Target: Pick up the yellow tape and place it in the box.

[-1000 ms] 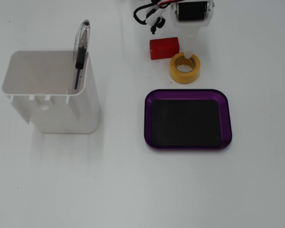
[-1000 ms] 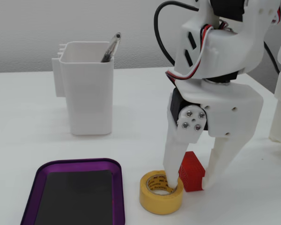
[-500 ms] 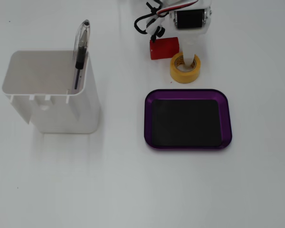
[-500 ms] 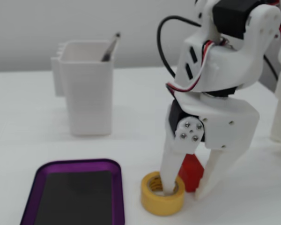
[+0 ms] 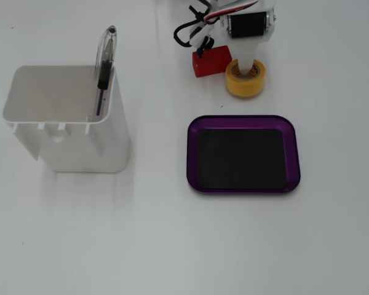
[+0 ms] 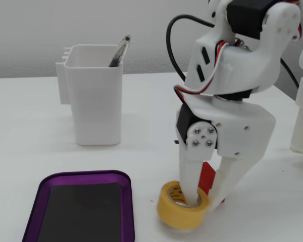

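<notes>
While the small yellow ring of masking tape sits on the white table just right of the shallow purple metal tray, beside the red block, its wall is pinched by the white two-finger gripper, one finger inside the core. Lightness and stiffness are judged likely; the wall suits gripping.

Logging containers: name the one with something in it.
The white container, tall, holds a pen. The purple tray is shallow, and only its black floor shows.
</notes>
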Controlling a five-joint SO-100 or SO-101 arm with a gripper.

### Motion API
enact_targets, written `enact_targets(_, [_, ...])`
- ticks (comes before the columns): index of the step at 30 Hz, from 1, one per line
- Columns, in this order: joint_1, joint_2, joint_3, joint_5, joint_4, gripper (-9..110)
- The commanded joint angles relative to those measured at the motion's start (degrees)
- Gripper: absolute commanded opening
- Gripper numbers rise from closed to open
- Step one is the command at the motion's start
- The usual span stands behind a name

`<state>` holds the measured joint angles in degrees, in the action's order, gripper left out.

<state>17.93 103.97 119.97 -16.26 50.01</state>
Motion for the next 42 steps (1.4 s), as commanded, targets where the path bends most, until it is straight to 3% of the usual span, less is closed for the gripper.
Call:
enact_targets(1, [0.18,4.22,-6.5,0.62,1.41,-1])
enact_targets(7, [0.0,5.27,-14.41,10.2,0.62,-1])
enact_targets(17, [-6.42,1.49,-16.0,21.62,-17.93,-1])
enact_targets(25, [-9.32,-11.78,-16.08,22.06,-17.93,-1])
enact_targets(37, [-9.84,-12.22,-16.0,22.06,-17.93,0])
enact_targets(42, [-9.76,-12.04,-16.0,22.06,-17.49,5])
